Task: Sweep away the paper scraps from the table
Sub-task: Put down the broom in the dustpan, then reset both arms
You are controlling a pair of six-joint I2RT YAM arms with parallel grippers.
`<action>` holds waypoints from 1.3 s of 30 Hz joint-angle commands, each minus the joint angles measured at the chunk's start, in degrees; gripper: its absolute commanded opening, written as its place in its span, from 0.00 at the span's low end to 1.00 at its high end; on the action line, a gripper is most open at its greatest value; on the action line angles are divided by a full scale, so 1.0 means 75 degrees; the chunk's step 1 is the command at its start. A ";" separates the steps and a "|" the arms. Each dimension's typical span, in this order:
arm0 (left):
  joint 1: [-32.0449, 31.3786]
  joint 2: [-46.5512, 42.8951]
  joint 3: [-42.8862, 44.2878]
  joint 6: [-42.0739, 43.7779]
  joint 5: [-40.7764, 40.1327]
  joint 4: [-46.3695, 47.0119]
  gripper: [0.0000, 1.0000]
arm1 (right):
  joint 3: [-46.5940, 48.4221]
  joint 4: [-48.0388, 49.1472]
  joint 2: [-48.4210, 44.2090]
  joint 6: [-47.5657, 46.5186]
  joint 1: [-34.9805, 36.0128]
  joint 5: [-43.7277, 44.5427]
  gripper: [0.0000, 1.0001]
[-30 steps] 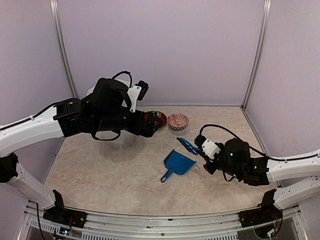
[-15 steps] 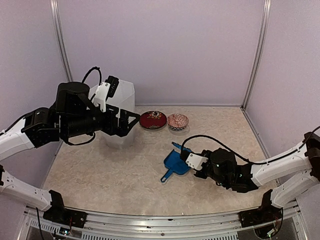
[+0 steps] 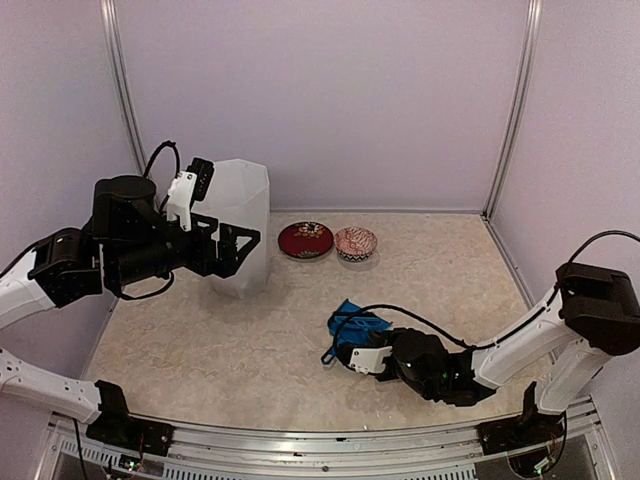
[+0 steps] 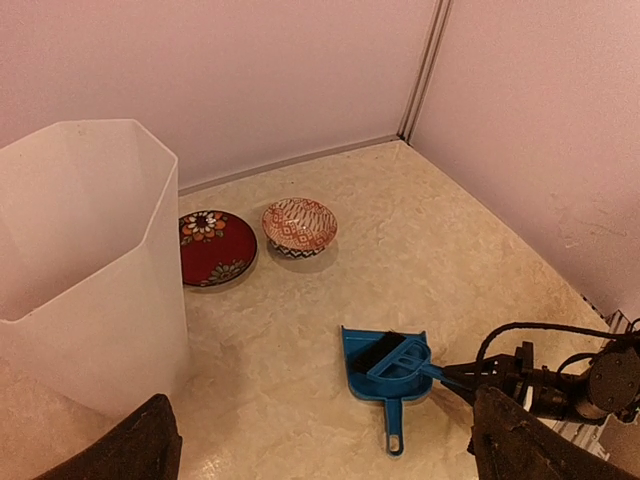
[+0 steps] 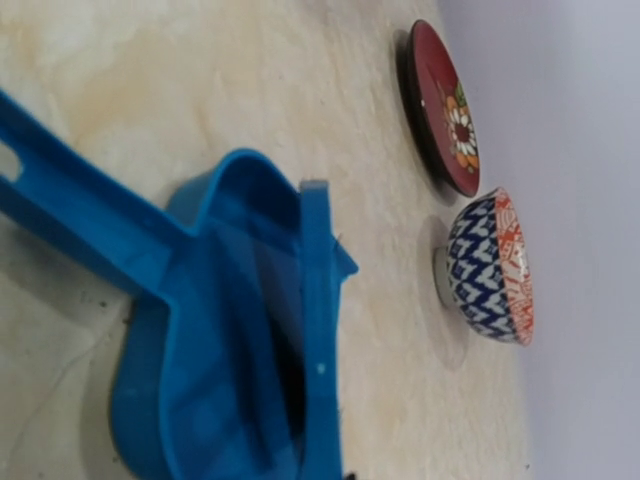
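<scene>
Black fingers [image 4: 145, 445] on my left gripper [image 3: 245, 250] are hanging wide apart up in the air, gripping nothing. On that wrist feed they're framing the whole scene. Close to that gripper, a translucent white bin [image 4: 90, 280] is standing upright on the back-left part of the table [image 4: 300, 320].

Over on the other side, I'm holding the right gripper [image 4: 480, 378] down low, almost on the tabletop. The thin end of the blue brush [image 4: 400, 357] is reaching right up to its fingers. Honestly I can't tell whether they're clamping it or just sitting around it, since the right wrist cam is giving me blue plastic up close and the dishes beyond it. The brush head is lying inside the blue dustpan [image 4: 365, 385], dark bristles showing. The dustpan is sitting flat around mid-table with its handle pointing toward the near edge.

Further out, a red flowered plate [image 4: 215, 247] and a small patterned bowl [image 4: 299, 225] are sitting just beside each other near the back wall, well apart from the dustpan. The beige marbled table is running under all of it, out to the pale walls.
</scene>
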 commanded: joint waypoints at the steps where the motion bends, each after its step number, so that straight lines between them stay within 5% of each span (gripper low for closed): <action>1: 0.0097 -0.0170 -0.0149 0.0020 -0.0165 0.0047 0.99 | 0.0177 -0.0101 -0.0106 0.0084 0.0201 0.0214 0.17; 12: 0.0338 -0.1030 -0.0545 0.0106 0.0134 -0.0178 0.99 | 0.0106 -0.1563 -0.1338 0.0848 0.0330 -0.0274 0.50; 21: 0.1541 -0.2015 -0.1236 -0.0106 0.0749 -0.0277 0.99 | 0.0346 -0.3690 -0.3252 0.2045 0.0301 -0.2492 0.77; 29: 0.3253 -0.2165 -0.1747 -0.0591 0.1287 -0.0522 0.99 | 0.0995 -0.4705 -0.3883 0.3005 -0.0421 -0.2833 0.85; 39: 0.6241 -0.1355 -0.2287 -0.0925 0.2200 -0.0489 0.99 | 0.1937 -0.5209 -0.3849 0.4454 -0.2474 -0.3317 0.86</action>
